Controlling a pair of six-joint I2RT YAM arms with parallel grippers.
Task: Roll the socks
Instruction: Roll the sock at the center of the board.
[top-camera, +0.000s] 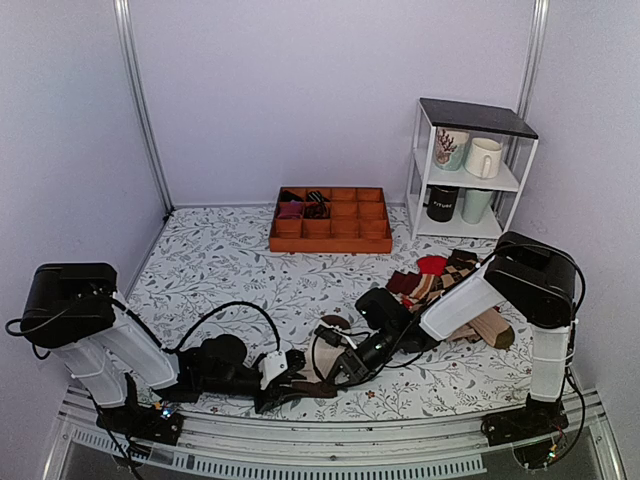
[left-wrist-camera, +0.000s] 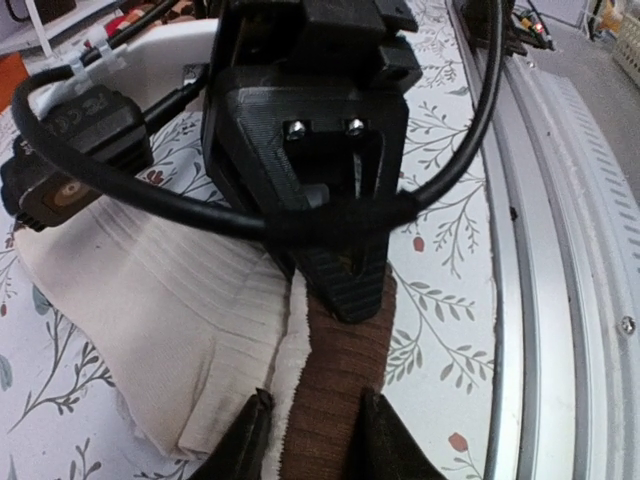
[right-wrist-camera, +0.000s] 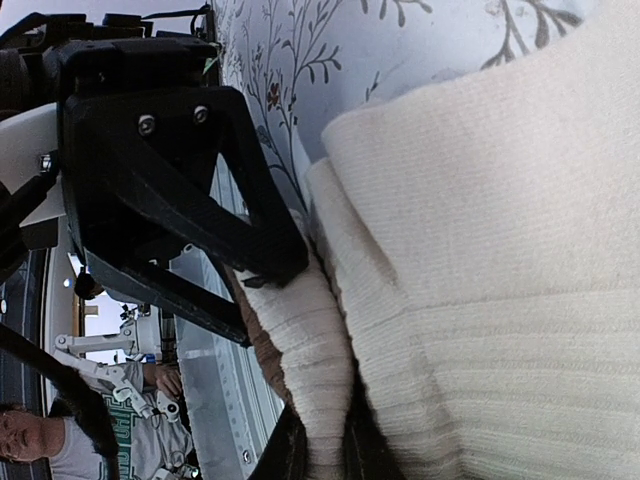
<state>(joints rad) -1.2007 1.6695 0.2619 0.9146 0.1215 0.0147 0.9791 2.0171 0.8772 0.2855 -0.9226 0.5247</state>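
Looking from above, I find the socks (top-camera: 318, 386) lying flat well nearer to me than the orange tray (top-camera: 330, 243), right at the table's near edge, between my two grippers. The left gripper (left-wrist-camera: 315, 440) straddles the tan-brown cuff, and ribbed fabric fills the gap between its jaws, so I read it as still closing on the cuff. The right gripper (right-wrist-camera: 325, 455) has its jaws drawn almost together on a thin fold of the cream knit, so it has the socks pinched.

I judge this pair to be light, soft and limp. It will sag and stretch rather than hold a shape, and the knit should grip the pads well enough not to slip. Nothing here is fragile, though a loose pull could drag the layers apart. The ribbed cuff is the thickest, firmest part, so I would keep hold there, catching both layers, and turn the roll tightly along the length.

A heap of other socks (top-camera: 440, 278) lies to the right of the tray and nearer to me. I want to keep clear of it.

On the white shelf (top-camera: 477, 118) just right of the tray, a black mug (top-camera: 442, 204) carries pale lettering that is too small for me to read. I can make out no other writing.
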